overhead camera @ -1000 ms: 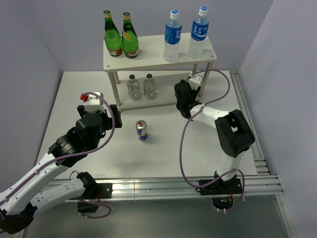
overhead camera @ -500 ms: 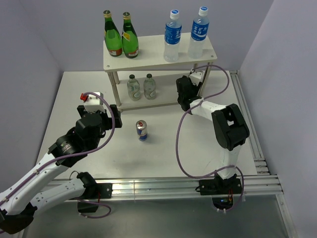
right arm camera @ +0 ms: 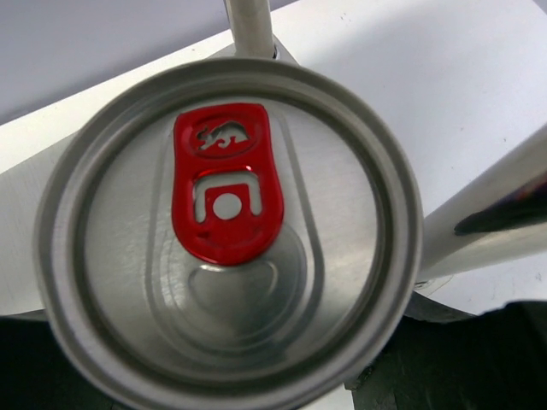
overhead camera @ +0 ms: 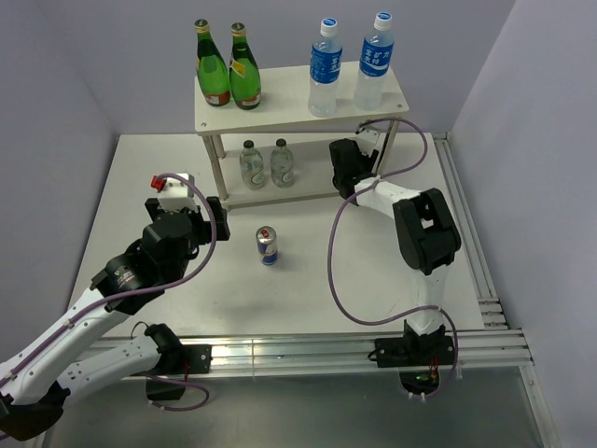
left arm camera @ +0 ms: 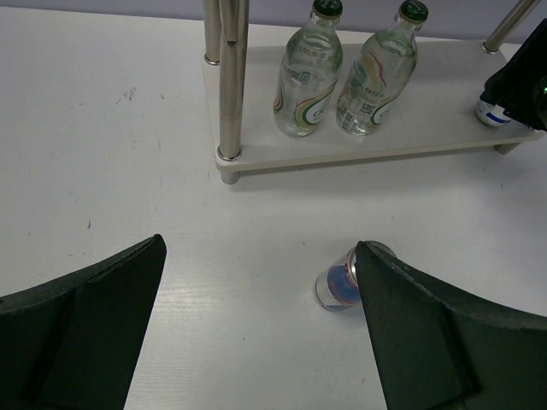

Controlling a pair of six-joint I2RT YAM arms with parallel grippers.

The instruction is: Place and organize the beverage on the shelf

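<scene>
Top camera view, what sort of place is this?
Probably a robot lab bench: a white table boxed in by plain walls, left arm and right arm bolted to an aluminium rail, one small shelf of drinks.

Bright, even light from overhead; shadows on the table (overhead camera: 289, 299) soft and short. Right wrist view sharp on the can (right arm camera: 226, 231), faint sheen on metal (backdrop softer). Left gripper's fingers (left arm camera: 77, 333) dark, near-featureless.

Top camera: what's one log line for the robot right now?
left hand: open, over table | right hand: shut on energy-drink can, at shelf lower board | other can: upright on table
</scene>
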